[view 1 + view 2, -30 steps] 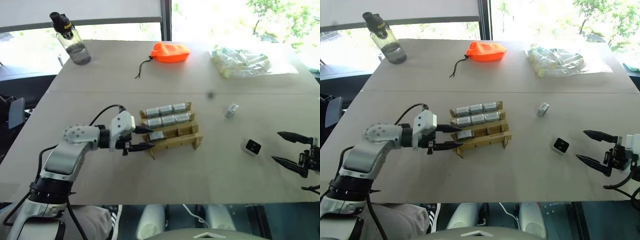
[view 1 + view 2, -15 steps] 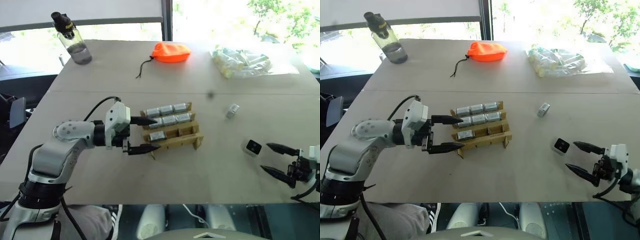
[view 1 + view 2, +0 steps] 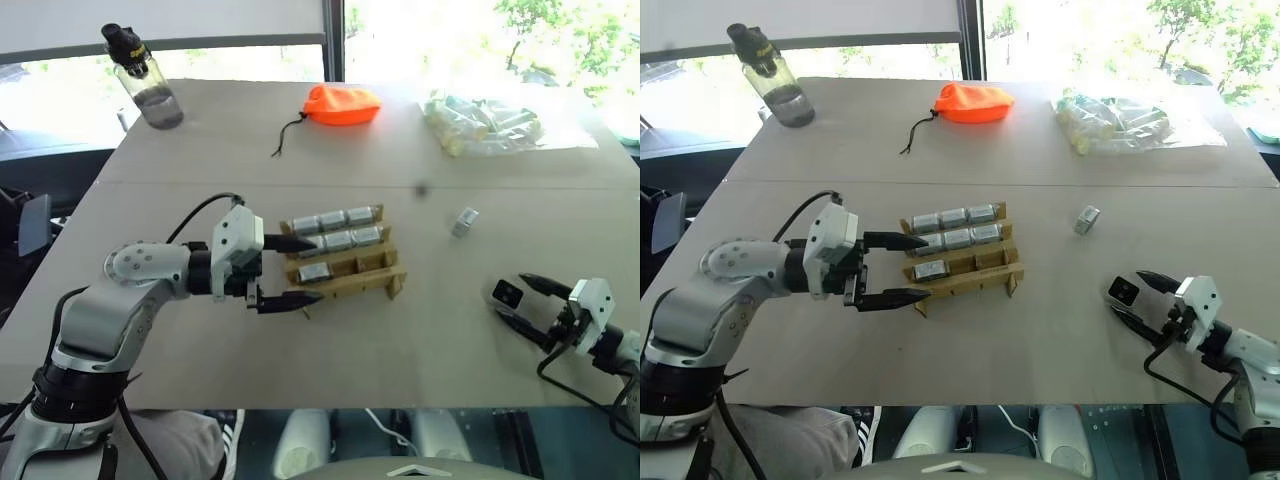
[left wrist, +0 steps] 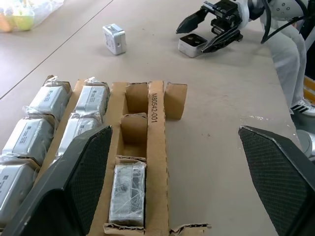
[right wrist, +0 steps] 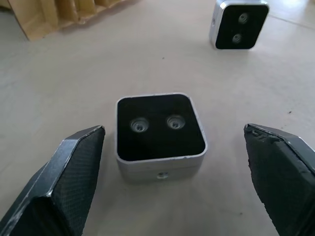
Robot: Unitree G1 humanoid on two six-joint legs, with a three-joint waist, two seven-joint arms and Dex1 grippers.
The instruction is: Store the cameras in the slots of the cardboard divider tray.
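Note:
The cardboard divider tray (image 3: pixel 372 284) lies mid-table. Its back and middle rows each hold three wrapped cameras (image 3: pixel 338 240), and one camera (image 4: pixel 127 197) sits in the front row's left slot. My left gripper (image 3: pixel 312 269) is open at the tray's left end, its fingers (image 4: pixel 74 196) spread to either side of that camera without touching it. A loose camera (image 5: pixel 160 129) lies black face up at the right, and my open right gripper (image 3: pixel 1127 292) straddles it, fingers (image 5: pixel 69 182) clear of its sides. Another loose camera (image 3: pixel 464 222) stands farther back.
An orange drawstring pouch (image 3: pixel 341 104) and a clear bag of pale tubes (image 3: pixel 482 123) lie at the back. A water bottle (image 3: pixel 143 80) stands at the back left. The table's front edge runs a little nearer me than my right gripper.
My right gripper has come left and down until its fingers flank the black-faced camera. My left gripper spread wider and rose slightly off the front-row camera, then held still.

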